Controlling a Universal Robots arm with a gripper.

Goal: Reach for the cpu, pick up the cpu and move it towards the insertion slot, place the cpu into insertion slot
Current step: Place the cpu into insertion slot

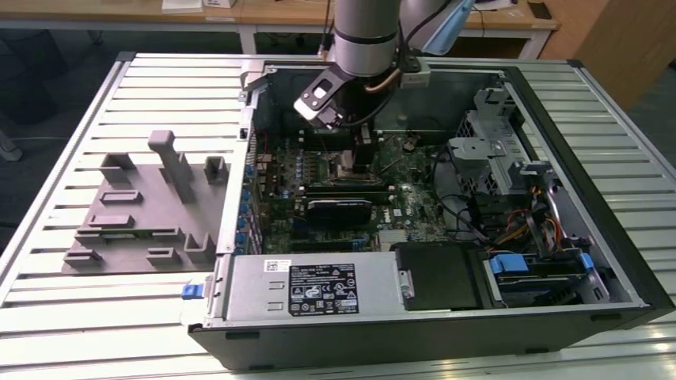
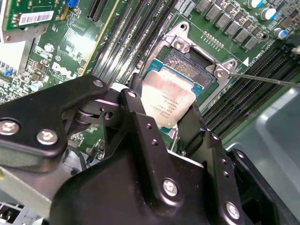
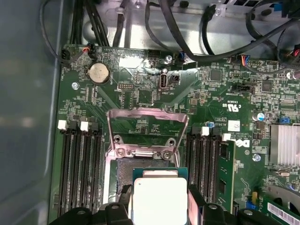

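Held the cpu (image 2: 169,104) between the two black fingers (image 2: 140,126) of the gripper (image 2: 164,126), jaws closed narrowly on its opposite edges, silvery lid facing outward. Hung just above the insertion slot (image 2: 197,63), overlapping its near edge, with the slot's dark centre partly exposed beyond the chip. Judged as mid-placement: chip carried to the socket, not yet seated flat within the silvery frame. Gripped by the edges, probably to leave the contact face clear for the socket. In the first wrist view, seen again as cpu (image 3: 160,199) directly before the slot, with the hinged metal retention frame (image 3: 147,126) swung open beyond it, presumably to leave room for the chip. Flanked either side of the slot by long black memory slots (image 3: 77,161).
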